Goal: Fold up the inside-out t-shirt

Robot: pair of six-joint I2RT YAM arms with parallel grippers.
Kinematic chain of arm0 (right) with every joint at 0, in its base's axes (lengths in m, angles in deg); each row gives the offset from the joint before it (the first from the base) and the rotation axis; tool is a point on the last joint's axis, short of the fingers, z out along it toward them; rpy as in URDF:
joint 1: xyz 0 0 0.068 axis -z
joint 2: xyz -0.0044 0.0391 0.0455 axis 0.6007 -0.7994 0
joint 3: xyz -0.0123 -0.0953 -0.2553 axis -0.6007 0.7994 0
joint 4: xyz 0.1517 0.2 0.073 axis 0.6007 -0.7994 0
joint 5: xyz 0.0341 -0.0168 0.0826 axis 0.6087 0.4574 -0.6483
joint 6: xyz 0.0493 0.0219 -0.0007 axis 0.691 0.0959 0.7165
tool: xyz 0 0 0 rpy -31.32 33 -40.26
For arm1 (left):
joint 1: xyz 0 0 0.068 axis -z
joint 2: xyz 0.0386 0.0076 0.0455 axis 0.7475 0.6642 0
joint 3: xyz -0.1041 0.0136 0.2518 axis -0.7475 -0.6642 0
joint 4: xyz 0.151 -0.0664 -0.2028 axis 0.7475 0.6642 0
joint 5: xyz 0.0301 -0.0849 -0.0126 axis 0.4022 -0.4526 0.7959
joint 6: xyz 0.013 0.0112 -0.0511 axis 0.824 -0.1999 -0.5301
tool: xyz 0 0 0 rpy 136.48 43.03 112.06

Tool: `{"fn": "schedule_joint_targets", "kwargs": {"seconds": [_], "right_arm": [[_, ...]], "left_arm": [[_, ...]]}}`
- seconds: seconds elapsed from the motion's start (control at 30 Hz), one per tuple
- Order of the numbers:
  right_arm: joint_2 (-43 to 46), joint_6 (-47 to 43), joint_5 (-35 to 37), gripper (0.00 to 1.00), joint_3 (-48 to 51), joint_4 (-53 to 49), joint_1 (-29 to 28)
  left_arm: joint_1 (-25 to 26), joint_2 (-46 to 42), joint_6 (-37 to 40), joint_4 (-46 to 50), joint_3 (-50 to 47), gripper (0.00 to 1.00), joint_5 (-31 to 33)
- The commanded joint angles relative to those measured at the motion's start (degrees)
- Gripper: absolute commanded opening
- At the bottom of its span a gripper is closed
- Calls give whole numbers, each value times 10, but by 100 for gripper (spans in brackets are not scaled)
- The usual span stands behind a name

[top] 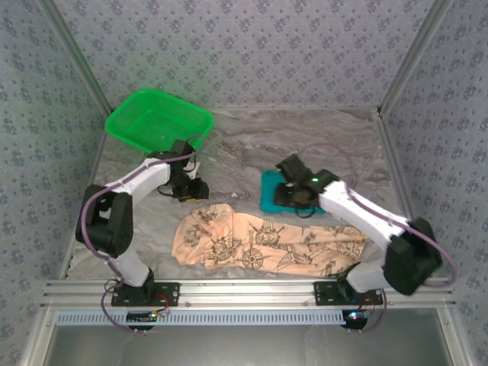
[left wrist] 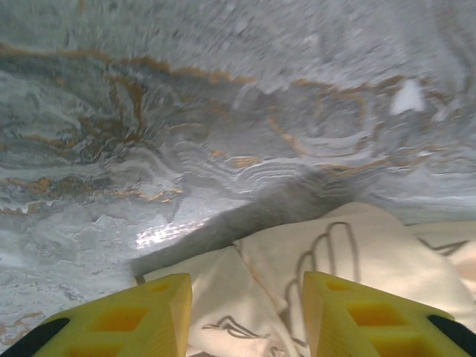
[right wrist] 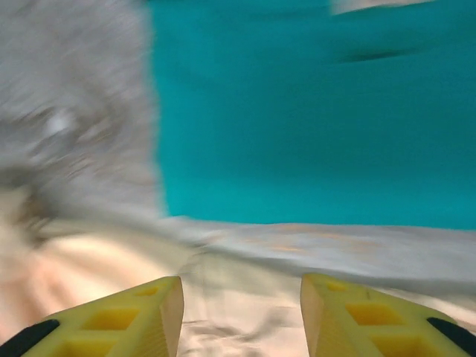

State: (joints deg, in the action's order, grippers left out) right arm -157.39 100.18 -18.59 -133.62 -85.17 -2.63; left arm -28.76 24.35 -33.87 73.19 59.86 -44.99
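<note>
inside-out t-shirt (top: 267, 248): 1 | teal garment (top: 267, 197): 1 | green basket (top: 156, 122): 1

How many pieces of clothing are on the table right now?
2. The peach printed t-shirt lies along the near edge; the folded teal garment sits just behind it, right of centre, partly hidden by the right arm.

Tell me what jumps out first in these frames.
The printed peach t-shirt lies bunched in a long strip at the front of the table. A bright green basket sits far left, and a teal garment lies right of centre, just behind the shirt. The left gripper and right gripper hover open near the shirt's far edge, holding nothing.
</note>
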Motion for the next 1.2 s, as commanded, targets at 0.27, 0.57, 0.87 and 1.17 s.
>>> {"fn": "schedule_joint_targets", "kwargs": {"seconds": [0.27, 0.57, 0.87, 1.17], "right_arm": [[-219, -100, -194, 48, -167, 90, -104], [-278, -119, -202, 15, -178, 111, -115], [-241, -263, -215, 0, -208, 99, -156], [-297, -278, -256, 42, -251, 90, -198]], "left_arm": [[16, 58, -26, 5, 20, 54, 42], [8, 68, -43, -2, 13, 0, 74], [-59, 14, -97, 21, -6, 0, 81], [-81, -7, -77, 17, -19, 36, -16]]}}
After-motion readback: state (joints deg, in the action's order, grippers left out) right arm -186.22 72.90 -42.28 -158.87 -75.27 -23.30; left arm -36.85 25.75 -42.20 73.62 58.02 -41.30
